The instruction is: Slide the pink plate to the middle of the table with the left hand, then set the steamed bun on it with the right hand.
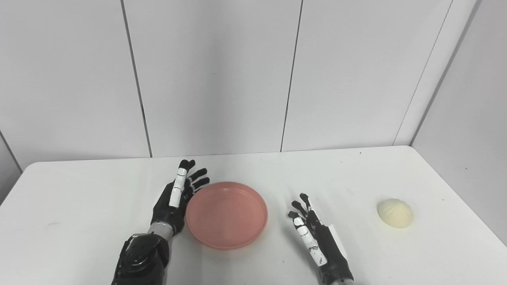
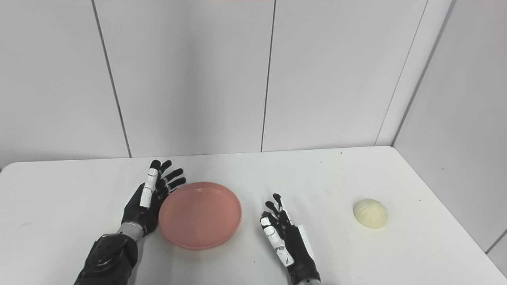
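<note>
Wall panels [image 1: 214, 75]: smooth, matte, pale grey sheets behind the surface, split by thin dark vertical seams; a further panel angles in along the right.

Surface [image 1: 79, 221]: a white, smooth top with rounded far corners and a slight sheen, marked by a few tiny dark specks.

Pink plate [image 1: 227, 214]: round and shallow, salmon-pink, matte like plastic, with a low raised rim. It lies flat a little left of the surface's middle, toward the near edge, with nothing on it.

Left hand [image 1: 174, 202]: black, glossy casing with white segments, on a dark arm with a grey metal wrist ring that enters from the near left. It stands on edge just left of the plate, palm facing the rim.

Left fingers [image 1: 180, 180]: straight and slightly fanned, pointing far, released and grasping nothing. The lower ones lie against or right beside the plate's left rim; whether they actually touch cannot be told.

Right hand [image 2: 291, 241]: same black and white build, near the front edge, right of the plate and apart from it. It is tilted with the palm toward the left.

Right fingers [image 2: 273, 209]: extended and spread, pointing far and slightly left, released and empty.

Steamed bun [image 1: 395, 212]: a small cream-white dome, soft-looking, with faint pleats radiating over its top. It rests on the surface far to the right, well apart from the right hand and the plate.
</note>
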Controlling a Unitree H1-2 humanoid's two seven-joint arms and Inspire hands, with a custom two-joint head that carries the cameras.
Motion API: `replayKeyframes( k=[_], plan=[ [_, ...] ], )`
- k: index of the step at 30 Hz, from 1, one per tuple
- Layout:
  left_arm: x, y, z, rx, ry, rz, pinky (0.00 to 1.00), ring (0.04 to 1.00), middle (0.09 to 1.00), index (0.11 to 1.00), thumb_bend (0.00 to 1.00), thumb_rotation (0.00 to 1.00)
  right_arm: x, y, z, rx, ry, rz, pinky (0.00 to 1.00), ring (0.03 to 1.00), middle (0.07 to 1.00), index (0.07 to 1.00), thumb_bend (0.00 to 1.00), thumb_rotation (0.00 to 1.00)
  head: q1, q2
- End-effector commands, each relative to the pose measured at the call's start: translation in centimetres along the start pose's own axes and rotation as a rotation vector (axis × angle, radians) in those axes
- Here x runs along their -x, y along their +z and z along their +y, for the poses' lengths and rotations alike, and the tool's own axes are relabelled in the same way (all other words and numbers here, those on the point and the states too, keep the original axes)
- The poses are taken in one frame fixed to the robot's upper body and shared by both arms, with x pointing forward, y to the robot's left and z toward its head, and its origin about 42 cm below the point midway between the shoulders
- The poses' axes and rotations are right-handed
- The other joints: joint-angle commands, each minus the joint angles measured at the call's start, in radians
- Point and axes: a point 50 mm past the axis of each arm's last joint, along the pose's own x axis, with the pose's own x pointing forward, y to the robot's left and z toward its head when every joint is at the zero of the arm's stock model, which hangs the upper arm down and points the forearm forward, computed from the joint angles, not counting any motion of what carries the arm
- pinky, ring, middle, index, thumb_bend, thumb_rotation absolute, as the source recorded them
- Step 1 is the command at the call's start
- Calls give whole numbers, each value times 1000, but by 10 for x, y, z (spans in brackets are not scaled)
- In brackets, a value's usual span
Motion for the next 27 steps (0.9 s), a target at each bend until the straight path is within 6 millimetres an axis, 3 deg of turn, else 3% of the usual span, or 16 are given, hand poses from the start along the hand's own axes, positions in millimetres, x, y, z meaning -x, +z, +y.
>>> replayKeyframes(
  k=[1, 6, 12, 13, 15, 17, 19, 21, 23, 27],
  plan=[
    [-2, 2, -2, -5, -1, -1, 810, 830, 863, 939, 759, 920, -16, 30, -19, 43, -48, -111, 823, 859, 918, 981, 785, 839, 0, 0],
    [-3, 1, -3, -1, -1, 5, 800, 824, 858, 935, 747, 916, -30, 55, -56, 140, -72, -137, 863, 892, 915, 941, 895, 839, -1, -5],
    [-4, 1, -4, -3, 5, 6, 784, 810, 851, 936, 746, 914, -38, 109, -87, 265, -95, -166, 864, 909, 910, 942, 858, 823, -2, -14],
    [-5, 1, -4, -5, 5, 5, 780, 809, 852, 935, 740, 920, -38, 117, -92, 290, -108, -160, 850, 903, 906, 934, 897, 822, -3, -16],
    [-5, 1, -4, -8, 3, 1, 779, 810, 852, 938, 740, 925, -38, 135, -104, 376, -145, -150, 865, 919, 915, 938, 907, 808, -5, -18],
    [-5, 1, -4, -11, 3, 1, 779, 812, 853, 936, 747, 927, -40, 145, -115, 467, -164, -152, 791, 921, 929, 944, 893, 805, -5, -19],
    [-6, 1, -5, -11, 4, 3, 774, 810, 851, 933, 749, 923, -43, 151, -124, 547, -167, -147, 789, 924, 933, 947, 908, 798, -5, -21],
    [-6, 1, -5, -14, 0, 2, 776, 813, 854, 935, 748, 923, -49, 160, -138, 733, -131, -114, 789, 927, 935, 944, 908, 797, -5, -22],
    [-7, 1, -5, -17, -1, 1, 776, 815, 855, 935, 748, 924, -54, 168, -148, 916, -77, -50, 788, 932, 936, 925, 896, 770, -6, -24],
    [-7, 1, -5, -20, 1, 0, 772, 812, 853, 937, 747, 919, -67, 172, -157, 1128, -14, 102, 758, 903, 896, 836, 892, 533, -4, -24]
  ],
)
